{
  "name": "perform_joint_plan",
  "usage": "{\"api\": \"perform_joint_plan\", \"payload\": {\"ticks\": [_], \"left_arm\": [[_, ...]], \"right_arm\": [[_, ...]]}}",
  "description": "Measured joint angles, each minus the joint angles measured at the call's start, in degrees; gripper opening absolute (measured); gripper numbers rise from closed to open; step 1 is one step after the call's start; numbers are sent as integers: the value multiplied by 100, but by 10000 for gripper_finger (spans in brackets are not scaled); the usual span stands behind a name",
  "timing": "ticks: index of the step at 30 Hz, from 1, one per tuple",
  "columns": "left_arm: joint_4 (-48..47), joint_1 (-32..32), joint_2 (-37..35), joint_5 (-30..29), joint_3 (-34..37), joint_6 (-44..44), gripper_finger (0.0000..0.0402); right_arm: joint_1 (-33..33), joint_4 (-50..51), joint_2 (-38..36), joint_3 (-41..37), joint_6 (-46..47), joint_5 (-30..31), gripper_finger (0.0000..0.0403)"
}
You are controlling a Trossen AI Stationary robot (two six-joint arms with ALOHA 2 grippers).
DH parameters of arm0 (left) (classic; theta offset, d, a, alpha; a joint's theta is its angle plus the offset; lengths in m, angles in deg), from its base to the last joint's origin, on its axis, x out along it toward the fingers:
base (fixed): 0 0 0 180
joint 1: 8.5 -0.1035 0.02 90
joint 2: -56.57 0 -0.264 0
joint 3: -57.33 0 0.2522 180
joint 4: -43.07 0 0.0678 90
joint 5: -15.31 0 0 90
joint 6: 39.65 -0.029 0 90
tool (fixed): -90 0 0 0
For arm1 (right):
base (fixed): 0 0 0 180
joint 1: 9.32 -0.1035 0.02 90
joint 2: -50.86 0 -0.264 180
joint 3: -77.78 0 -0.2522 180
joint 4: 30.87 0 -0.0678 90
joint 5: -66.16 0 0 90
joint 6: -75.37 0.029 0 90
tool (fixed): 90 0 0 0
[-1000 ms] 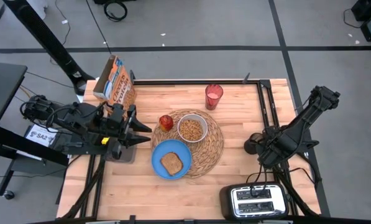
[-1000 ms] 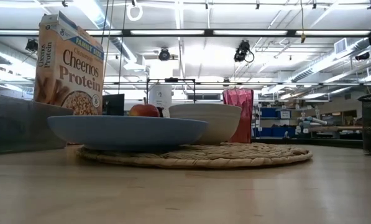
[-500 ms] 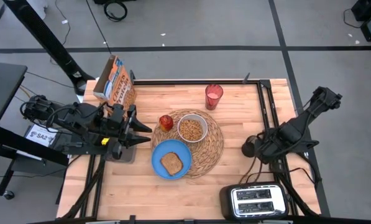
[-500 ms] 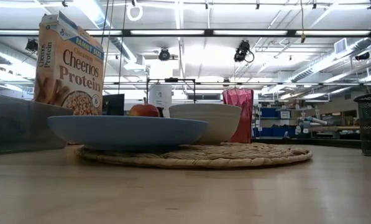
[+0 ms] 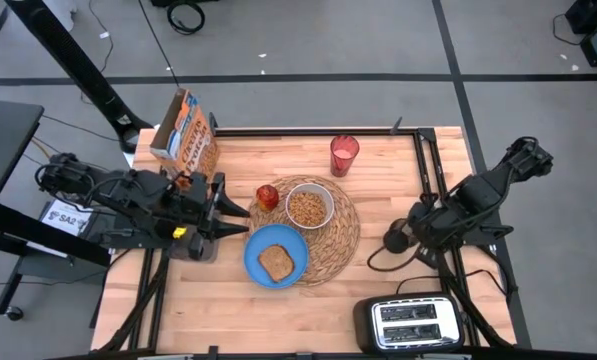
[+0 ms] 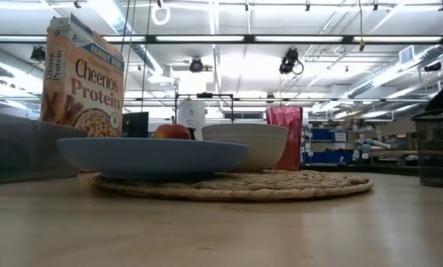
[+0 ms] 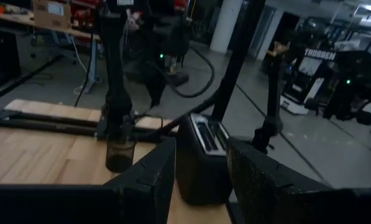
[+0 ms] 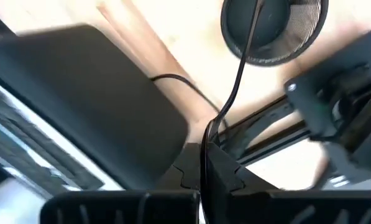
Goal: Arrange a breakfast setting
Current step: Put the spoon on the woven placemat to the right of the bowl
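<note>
The round straw placemat point(image 5: 340, 246) lies mid-table. On it stand the white bowl point(image 5: 329, 206), which holds cereal, and part of the blue plate point(image 5: 256, 250), which carries the toast point(image 5: 276, 262). The red apple point(image 5: 267, 196) sits at the mat's far-left rim. The red cup point(image 5: 344, 155) and the Cheerios box point(image 5: 185, 130) stand upright near the far edge. My left gripper point(image 5: 246, 220) is open and empty, left of the plate. My right gripper point(image 8: 204, 146) is shut at the table's right side, beside a black mesh cup point(image 5: 395, 240). My right gripper has a spoon's thin black handle point(image 8: 217, 119) running into the seam between its shut fingertips. The handle passes over the mesh cup point(image 8: 275, 31), apart from the toaster's cord. How far back it reaches between the fingers does not show.
The black-and-silver toaster point(image 5: 413, 325) stands at the near right corner, its cord looping on the wood point(image 5: 376, 264). The mesh cup also shows at the right of the low view point(image 6: 436, 148). Bare wood lies near the front edge point(image 5: 228, 310).
My right gripper has moved toward the table's left. The mesh cup has shifted left with it, coming further into the low view. My right arm's cable now forms a loop above the wood. My left gripper has moved a little toward the plate, still open.
</note>
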Motion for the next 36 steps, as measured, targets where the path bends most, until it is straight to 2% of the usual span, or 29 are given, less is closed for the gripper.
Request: {"api": "perform_joint_plan", "payload": {"ticks": [10, 15, 18, 23, 28, 30, 33, 36], "left_arm": [[81, 274, 132, -124, -1, 40, 151], [166, 314, 389, -372, 1, 3, 163], [515, 314, 652, -591, -4, -483, 185], [1424, 301, 1355, -1078, -4, -2206, 225], [2769, 287, 2153, -2118, -4, -5438, 239], [3450, 253, 2464, -2747, -4, -6802, 235], [4461, 134, 2827, -3405, -4, -8294, 229], [4930, -101, 3044, -3739, -4, -9049, 224]], "right_arm": [[80, -20, 5, 1168, 1581, -282, 8], [145, -424, 9, 1653, 1780, 462, 8], [288, -1000, 9, 1673, 1775, 1082, 8], [726, -2789, 20, 1222, 1816, 2338, 8], [1117, -5053, 22, 539, 1578, 3348, 8], [1325, -5841, 24, 298, 1353, 3413, 8], [1621, -6975, 22, -65, 1142, 3275, 8], [1813, -7957, 22, -369, 1080, 3016, 8]]}}
